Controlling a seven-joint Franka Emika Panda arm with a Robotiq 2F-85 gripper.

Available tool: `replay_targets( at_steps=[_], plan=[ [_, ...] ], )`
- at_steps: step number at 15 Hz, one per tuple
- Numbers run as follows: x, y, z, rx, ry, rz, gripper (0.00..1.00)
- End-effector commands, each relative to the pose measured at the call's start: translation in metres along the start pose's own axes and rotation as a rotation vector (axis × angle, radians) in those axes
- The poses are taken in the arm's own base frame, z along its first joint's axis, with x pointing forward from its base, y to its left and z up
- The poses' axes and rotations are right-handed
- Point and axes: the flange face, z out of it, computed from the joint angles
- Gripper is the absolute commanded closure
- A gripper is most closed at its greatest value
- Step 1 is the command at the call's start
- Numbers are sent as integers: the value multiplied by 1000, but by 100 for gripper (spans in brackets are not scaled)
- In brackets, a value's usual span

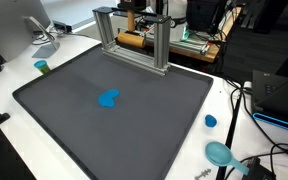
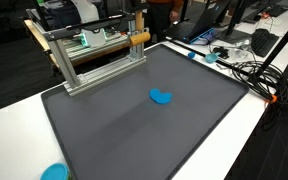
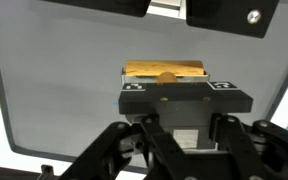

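Observation:
In the wrist view my gripper fills the lower middle as dark linkage arms under a black block with two marker tags. The fingertips are not clear, so I cannot tell whether it is open or shut. Just beyond the block hangs a wooden roller, with the grey mat behind it. In both exterior views the roller hangs from my gripper near a metal frame at the mat's far edge. A small blue object lies mid-mat. I cannot make out the gripper in either exterior view.
The grey mat covers a white table. A teal cup, a blue cap and a teal scoop lie off the mat. Cables and equipment crowd one side. Two black plates cross the wrist view's top.

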Motion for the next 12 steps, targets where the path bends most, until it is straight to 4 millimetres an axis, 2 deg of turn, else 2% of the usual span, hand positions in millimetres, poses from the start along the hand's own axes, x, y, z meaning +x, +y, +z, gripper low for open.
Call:
replay_targets(
  at_steps=[1, 6, 12],
  plan=[
    [-30, 11, -1, 8, 35, 69, 78],
    [-55, 22, 16, 18, 23, 144, 78],
    [-78, 17, 24, 5, 1, 140, 78]
  ],
)
